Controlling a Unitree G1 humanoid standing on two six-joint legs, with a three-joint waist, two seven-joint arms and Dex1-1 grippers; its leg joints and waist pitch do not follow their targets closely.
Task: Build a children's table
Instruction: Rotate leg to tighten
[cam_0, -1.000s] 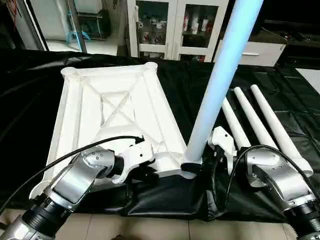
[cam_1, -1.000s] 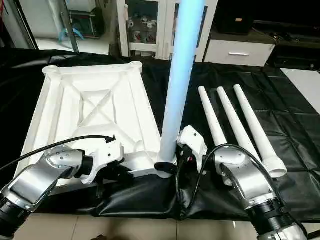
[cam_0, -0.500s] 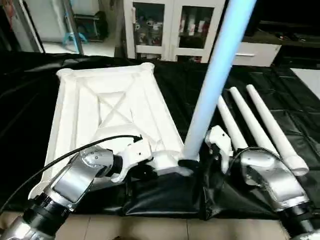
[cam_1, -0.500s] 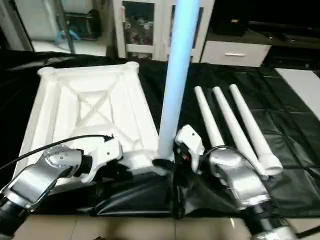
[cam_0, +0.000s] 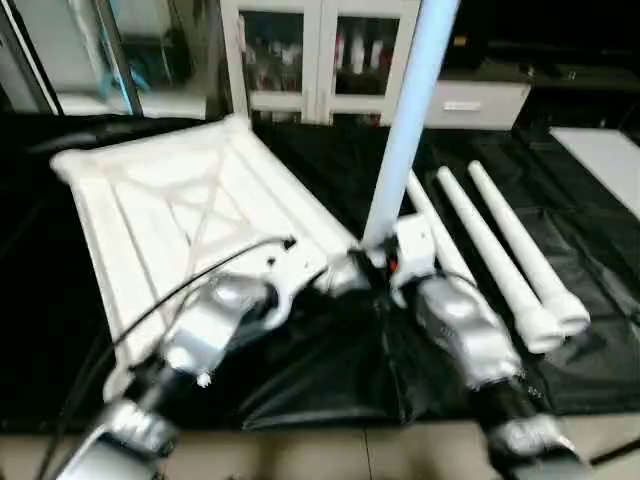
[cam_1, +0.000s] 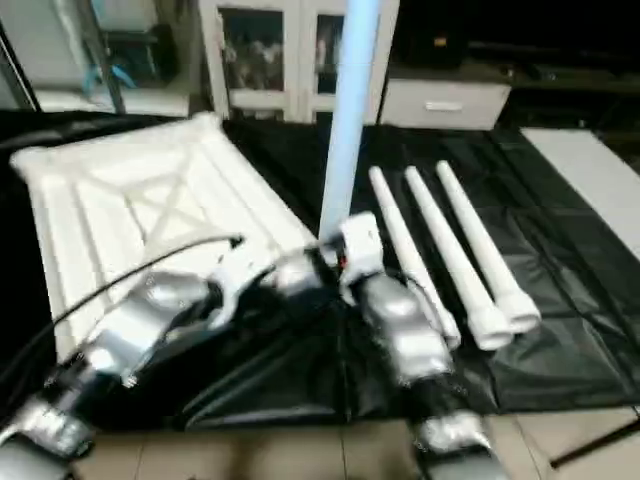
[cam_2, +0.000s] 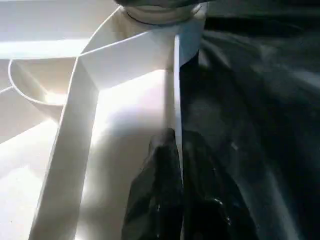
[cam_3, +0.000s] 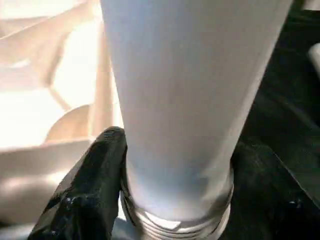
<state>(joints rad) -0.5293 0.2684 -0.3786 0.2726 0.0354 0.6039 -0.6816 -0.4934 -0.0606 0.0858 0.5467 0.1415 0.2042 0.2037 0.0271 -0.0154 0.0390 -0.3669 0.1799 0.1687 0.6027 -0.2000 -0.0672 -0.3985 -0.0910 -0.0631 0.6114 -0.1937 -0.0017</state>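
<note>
Head views are smeary, so rib detail on the upside-down table top (cam_0: 180, 200) is hard to read; it lies on the black cover (cam_0: 330, 370). Left gripper (cam_2: 177, 165) is pinched tight on the top's thin edge wall. Right gripper (cam_3: 170, 165) clasps the smooth upright leg (cam_0: 405, 120) at its threaded base. Three loose tube legs (cam_0: 500, 250) lie right.

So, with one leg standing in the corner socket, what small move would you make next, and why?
Probably twist the upright leg further into its socket. The right hand grips it near the base, where thread rings show above the socket, and the left hand pinches the tabletop edge to brace it.
</note>
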